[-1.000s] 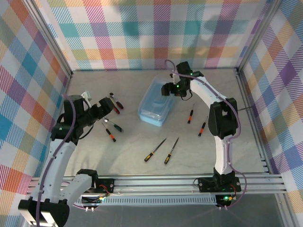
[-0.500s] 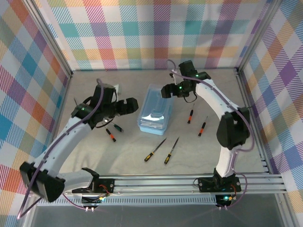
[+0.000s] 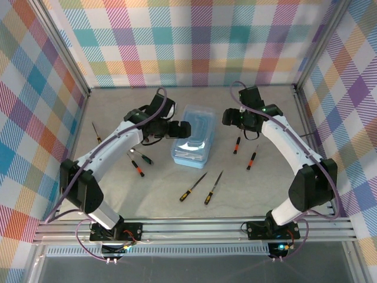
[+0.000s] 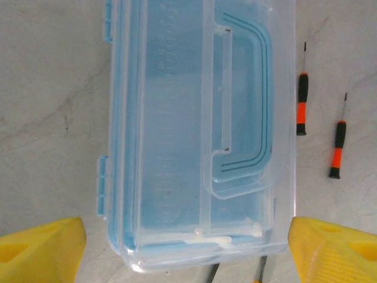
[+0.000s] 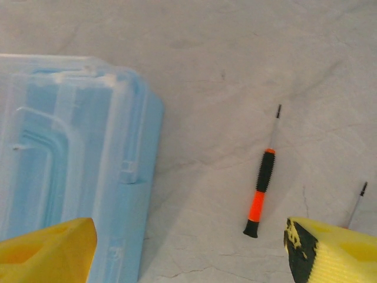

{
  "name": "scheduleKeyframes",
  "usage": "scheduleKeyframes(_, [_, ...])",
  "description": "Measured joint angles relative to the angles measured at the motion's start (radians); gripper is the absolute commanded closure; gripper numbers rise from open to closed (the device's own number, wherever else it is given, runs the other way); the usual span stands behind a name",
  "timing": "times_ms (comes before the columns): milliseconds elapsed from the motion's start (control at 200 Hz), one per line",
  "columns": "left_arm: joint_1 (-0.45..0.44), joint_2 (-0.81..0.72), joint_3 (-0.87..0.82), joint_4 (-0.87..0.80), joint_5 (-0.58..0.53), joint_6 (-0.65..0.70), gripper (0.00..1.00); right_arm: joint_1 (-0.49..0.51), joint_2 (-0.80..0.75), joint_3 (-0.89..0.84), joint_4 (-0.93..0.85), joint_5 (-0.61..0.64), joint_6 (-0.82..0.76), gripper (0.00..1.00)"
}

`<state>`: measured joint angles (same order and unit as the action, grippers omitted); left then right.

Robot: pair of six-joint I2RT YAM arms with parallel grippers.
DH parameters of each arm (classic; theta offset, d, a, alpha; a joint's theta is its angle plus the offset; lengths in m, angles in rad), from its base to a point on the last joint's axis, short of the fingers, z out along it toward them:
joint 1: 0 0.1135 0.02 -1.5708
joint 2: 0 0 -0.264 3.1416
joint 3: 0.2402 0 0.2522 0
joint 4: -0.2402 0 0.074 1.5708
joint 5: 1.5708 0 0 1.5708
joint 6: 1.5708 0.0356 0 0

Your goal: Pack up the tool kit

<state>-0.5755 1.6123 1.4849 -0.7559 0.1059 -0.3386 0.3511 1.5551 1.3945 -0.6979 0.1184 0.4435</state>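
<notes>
Tool kit case, marbled tabletop, plaid walls

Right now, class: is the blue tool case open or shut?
Shut. The clear lid lies flat over the case, with the handle folded down. Whether it is latched, cannot tell.

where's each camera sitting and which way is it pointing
Top external: above and behind the bases, looking down on the table, with both arms in view, the left gripper and right gripper flanking the case.
Left wrist: looks straight down on the case lid; yellow fingers at the bottom corners.
Right wrist: looks down at the case's edge and a black-orange screwdriver; its fingers at the bottom.
Shared: all see the case.
</notes>
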Motion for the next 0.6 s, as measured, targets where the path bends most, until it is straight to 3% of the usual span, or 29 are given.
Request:
scheduleKeyframes(190, [-0.031, 0.12, 0.086, -0.04, 0.0, 0.052, 0.14, -0.035, -0.026, -0.155, 0.162, -0.223, 0.005, 0.08])
scheduleKeyframes(375, [-0.039, 0.209, 0.173, -0.088, -0.057, 0.095, 0.14, -0.088, -0.061, -0.329, 0.306, -0.481, 0.024, 0.07])
scheduleKeyframes(600, [-0.039, 0.361, 0.33, -0.149, -0.101, 0.183, 0.13, -0.1, -0.07, -0.439, 0.46, -0.631, 0.056, 0.04])
